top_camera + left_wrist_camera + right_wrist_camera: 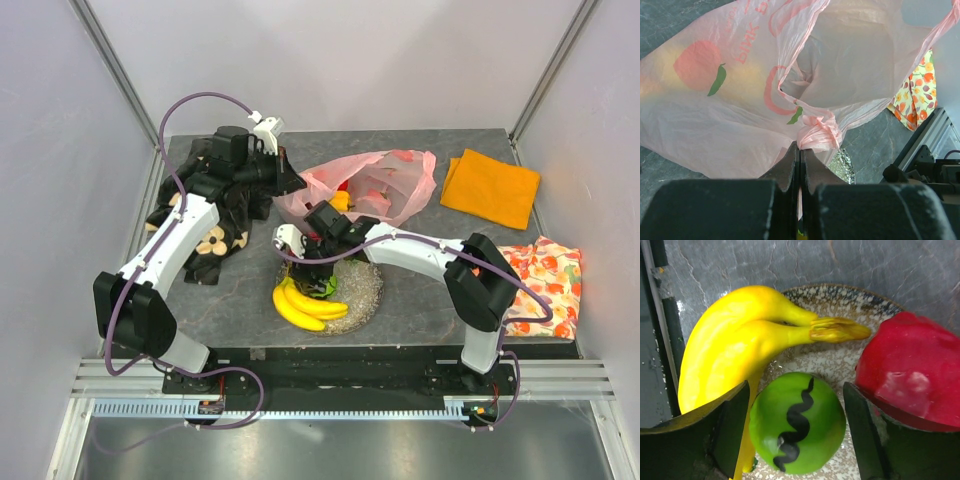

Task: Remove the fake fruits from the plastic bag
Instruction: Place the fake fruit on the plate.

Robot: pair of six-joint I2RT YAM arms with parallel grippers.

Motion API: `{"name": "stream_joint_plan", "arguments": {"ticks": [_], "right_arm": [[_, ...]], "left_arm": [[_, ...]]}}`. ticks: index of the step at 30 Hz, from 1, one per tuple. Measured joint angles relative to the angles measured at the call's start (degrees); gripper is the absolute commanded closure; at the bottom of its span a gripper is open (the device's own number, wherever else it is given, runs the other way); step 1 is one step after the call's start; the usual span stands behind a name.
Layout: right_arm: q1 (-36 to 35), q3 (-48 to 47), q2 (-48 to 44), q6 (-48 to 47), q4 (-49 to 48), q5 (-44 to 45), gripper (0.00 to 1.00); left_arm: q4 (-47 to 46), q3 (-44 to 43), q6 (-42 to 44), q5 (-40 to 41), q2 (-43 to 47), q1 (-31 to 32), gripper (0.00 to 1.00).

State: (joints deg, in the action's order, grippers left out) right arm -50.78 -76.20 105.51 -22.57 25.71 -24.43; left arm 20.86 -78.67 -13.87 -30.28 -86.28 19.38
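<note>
Your plate holds one banana bunch, one green ball, one red fruit. Left end effector clenches one plastic bag; right end effector released.

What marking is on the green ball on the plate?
A black wavy line runs over the green ball; the right wrist view shows it best.
</note>
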Motion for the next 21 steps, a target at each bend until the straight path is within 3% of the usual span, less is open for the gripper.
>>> {"name": "stream_joint_plan", "arguments": {"ticks": [7, 12, 15, 16, 19, 21], "right_arm": [[0.0, -7.5, 0.1, 0.5, 5.9, -0.1, 0.14], [0.8, -10.1, -2.4, -0.2, 11.6, 1.0, 0.22], [3.1, -9.8, -7.0, -2.4, 15.4, 2.1, 0.47], [4.2, -9.5, -8.7, -3.3, 16.5, 2.5, 0.60], [7.0, -7.7, -12.5, -6.6, 19.1, 4.1, 0.81], [7.9, -5.3, -13.6, -9.0, 20.2, 5.3, 0.85]], "left_arm": [[0.0, 0.2, 0.0, -0.1, 0.0, 0.0, 0.98], [0.0, 0.3, 0.0, -0.1, 0.2, 0.0, 0.98], [0.0, 0.3, 0.0, -0.3, 0.6, 0.0, 0.98], [0.0, 0.3, 0.0, -0.3, 0.8, 0.0, 0.99], [0.0, 0.3, 0.0, -0.4, 1.3, 0.0, 0.98], [-0.1, 0.5, 0.0, -0.5, 1.6, 0.0, 0.99]]}}
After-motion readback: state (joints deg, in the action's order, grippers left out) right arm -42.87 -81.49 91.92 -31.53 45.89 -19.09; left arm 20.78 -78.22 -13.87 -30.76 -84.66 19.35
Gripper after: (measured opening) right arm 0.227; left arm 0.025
